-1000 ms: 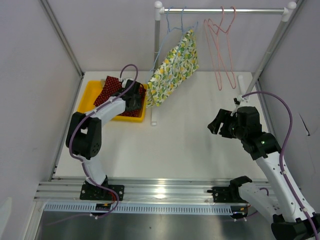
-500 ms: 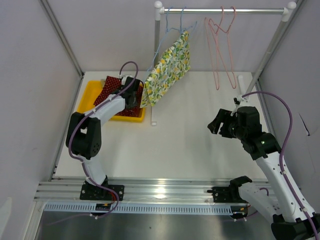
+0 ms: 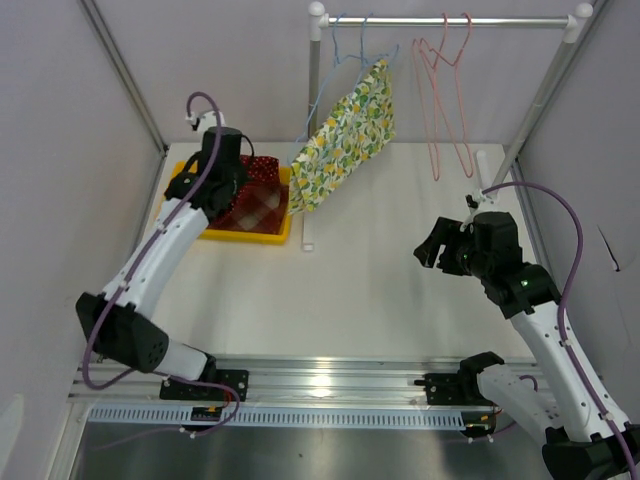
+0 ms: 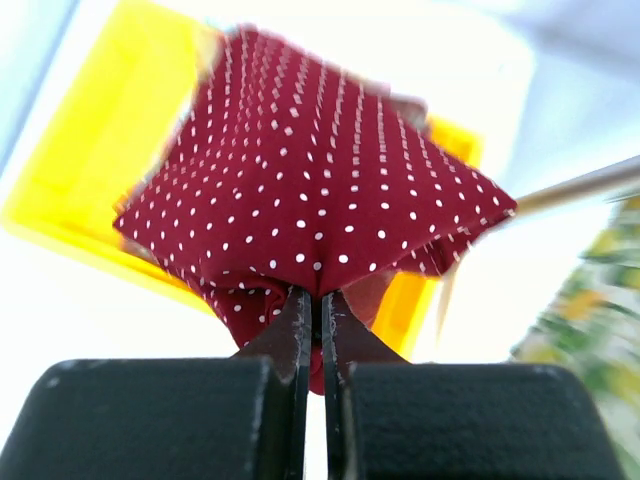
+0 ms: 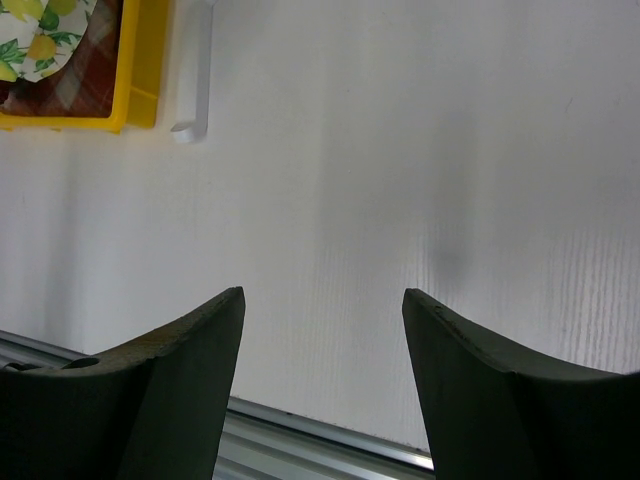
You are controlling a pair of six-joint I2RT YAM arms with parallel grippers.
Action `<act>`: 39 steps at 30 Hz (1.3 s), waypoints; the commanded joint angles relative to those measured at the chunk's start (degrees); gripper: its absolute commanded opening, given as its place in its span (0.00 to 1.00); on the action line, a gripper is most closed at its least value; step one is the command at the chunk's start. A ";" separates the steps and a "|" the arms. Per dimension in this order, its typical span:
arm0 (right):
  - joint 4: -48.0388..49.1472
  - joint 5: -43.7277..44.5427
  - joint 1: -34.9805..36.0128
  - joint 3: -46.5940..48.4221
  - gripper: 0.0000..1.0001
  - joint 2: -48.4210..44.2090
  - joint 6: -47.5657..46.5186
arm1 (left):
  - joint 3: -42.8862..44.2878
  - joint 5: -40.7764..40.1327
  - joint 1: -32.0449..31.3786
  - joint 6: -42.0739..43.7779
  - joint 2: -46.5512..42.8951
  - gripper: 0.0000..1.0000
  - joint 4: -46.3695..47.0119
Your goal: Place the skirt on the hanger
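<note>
A dark red skirt with white dots [image 4: 310, 170] hangs bunched from my left gripper [image 4: 318, 297], which is shut on a fold of it high above the yellow tray [image 4: 70, 160]. From above, that gripper [image 3: 222, 172] sits high over the tray's back left, with the dotted skirt [image 3: 264, 166] showing beside it. Two bare pink hangers [image 3: 440, 100] hang from the rail [image 3: 450, 20]. Left of them are blue hangers [image 3: 345, 45]. My right gripper [image 3: 432, 246] hovers open over the table at the right, with nothing between its fingers [image 5: 190, 350].
A lemon-print skirt [image 3: 345, 150] hangs from a blue hanger, its lower corner over the tray [image 3: 215, 234]. A red checked cloth [image 3: 256, 208] lies in the tray. The rack's white post and foot [image 3: 308, 238] stand beside the tray. Grey walls close in on both sides.
My left gripper has shut on the dotted skirt and risen up and to the left, lifting it off the tray. The lemon-print skirt swung a little. The right arm has stayed still.
</note>
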 commanded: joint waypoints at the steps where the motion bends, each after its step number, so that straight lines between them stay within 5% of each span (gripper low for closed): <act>1: 2.03 -0.87 0.28 1.07 0.71 -0.09 -0.94 | 2.92 -1.92 0.33 0.39 -7.98 0.00 -2.47; 9: 1.94 -1.14 0.63 1.42 0.71 0.00 -0.94 | -1.46 -0.86 -2.39 -1.98 -22.82 0.00 -6.95; 17: 0.89 0.53 2.39 1.25 0.71 -0.53 -0.76 | -16.83 -4.02 -16.71 -12.86 -32.77 0.00 -7.93; 29: -0.78 2.20 4.06 -1.83 0.71 -2.46 -0.06 | -32.58 -0.87 -39.13 -23.97 -19.71 0.00 9.61; 36: -0.79 2.91 6.95 -3.67 0.71 -2.20 0.64 | -33.38 1.25 -40.98 -22.03 -17.65 0.62 13.87; 39: 0.35 4.48 9.50 -4.64 0.71 -1.50 1.61 | -34.43 -0.42 -40.98 -22.38 -20.46 0.71 12.55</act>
